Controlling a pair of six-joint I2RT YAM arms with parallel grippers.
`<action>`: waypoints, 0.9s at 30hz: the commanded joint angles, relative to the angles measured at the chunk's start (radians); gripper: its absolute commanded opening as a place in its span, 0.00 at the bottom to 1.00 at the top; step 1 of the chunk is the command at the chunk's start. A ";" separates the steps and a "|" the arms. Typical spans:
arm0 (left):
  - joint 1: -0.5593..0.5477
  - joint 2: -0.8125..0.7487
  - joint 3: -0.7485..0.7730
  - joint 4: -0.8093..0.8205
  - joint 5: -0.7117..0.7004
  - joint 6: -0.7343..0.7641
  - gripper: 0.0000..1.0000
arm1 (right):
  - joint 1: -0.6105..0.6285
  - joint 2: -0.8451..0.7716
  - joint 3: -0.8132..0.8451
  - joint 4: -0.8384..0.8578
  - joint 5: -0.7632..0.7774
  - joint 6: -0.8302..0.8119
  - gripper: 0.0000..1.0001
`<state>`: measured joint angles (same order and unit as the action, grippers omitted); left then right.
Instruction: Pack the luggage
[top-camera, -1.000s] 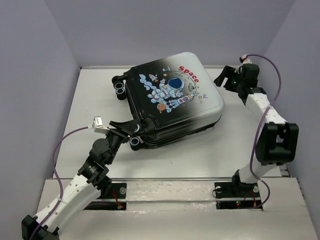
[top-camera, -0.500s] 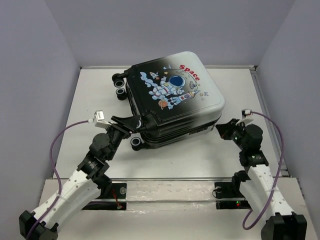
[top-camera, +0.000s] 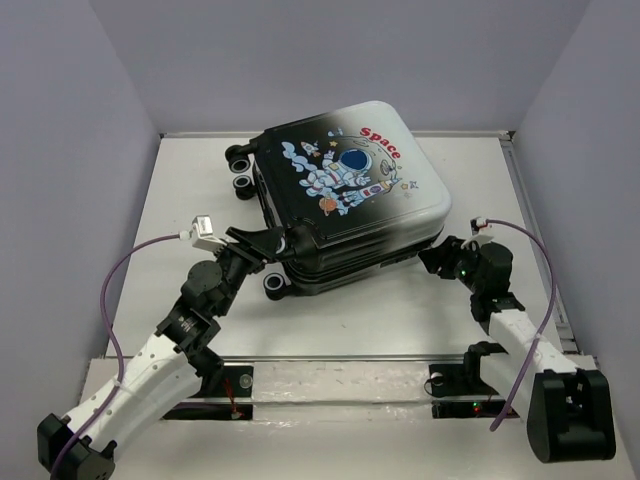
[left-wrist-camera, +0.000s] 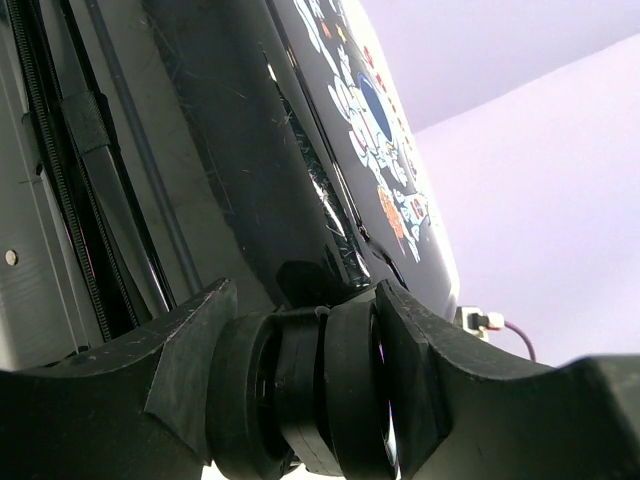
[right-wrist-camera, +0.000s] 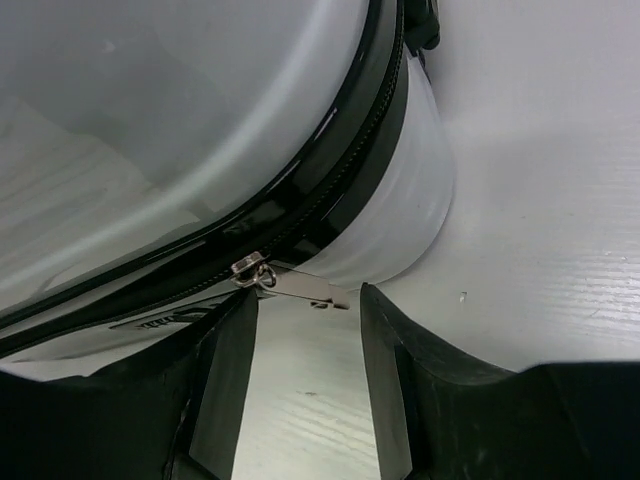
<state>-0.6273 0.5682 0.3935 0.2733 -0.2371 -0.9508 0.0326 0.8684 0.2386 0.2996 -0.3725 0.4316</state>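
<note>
We are pinching the luggage's (top-camera: 350, 190) black wheel (left-wrist-camera: 300, 390) in our left pincer (top-camera: 262, 246) — red "Space" is showing on the lid — and our right pincer (top-camera: 436, 254) is gaping at the zipper pull (right-wrist-camera: 298, 285).

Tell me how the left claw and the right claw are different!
The left claw squeezes a black wheel; the right claw stands open, gripping nothing. The left claw is at the luggage's dark end; the right claw is at its white end, by the silver zipper pull. Both reach the luggage's edge.
</note>
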 joint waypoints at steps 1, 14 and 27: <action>-0.002 0.035 0.005 0.004 -0.031 0.129 0.06 | -0.002 0.069 0.039 0.188 -0.036 -0.054 0.50; -0.002 0.015 -0.097 0.024 -0.041 0.092 0.06 | -0.002 0.165 0.016 0.394 -0.025 -0.080 0.41; -0.002 0.018 -0.114 0.047 -0.044 0.086 0.06 | 0.007 0.124 -0.019 0.438 -0.042 -0.036 0.07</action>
<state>-0.6285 0.5720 0.3065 0.3550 -0.2245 -0.9817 0.0322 1.0397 0.2192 0.5835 -0.4019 0.3702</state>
